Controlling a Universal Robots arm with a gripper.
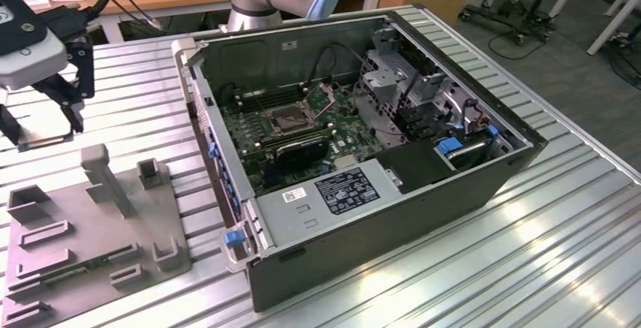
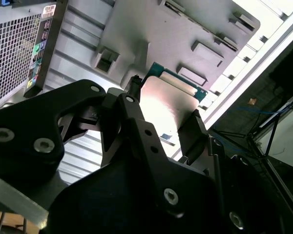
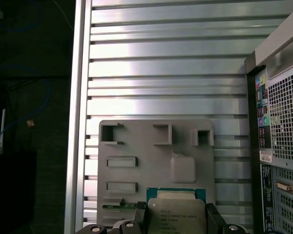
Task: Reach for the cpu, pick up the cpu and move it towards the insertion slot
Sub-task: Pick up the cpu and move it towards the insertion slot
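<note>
The gripper (image 1: 42, 121) held the cpu (image 3: 176, 215) clamped between its 2 fingers, up off the grey tray (image 1: 100, 230). The carry looked barely begun (the insertion slot (image 1: 287, 121) sat well apart, inside the open computer case (image 1: 401, 193)) and likely called for clearing the case wall.

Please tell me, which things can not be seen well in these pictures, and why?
cpu: in the first wrist view, the picture edge cuts off part of it.
cpu underside: in the second wrist view, glare washes it out, and the gripper holding it covers its sides.
slot: in the exterior view, too small to show pins or lever position.
tray: cut off at the exterior view's left edge.
</note>
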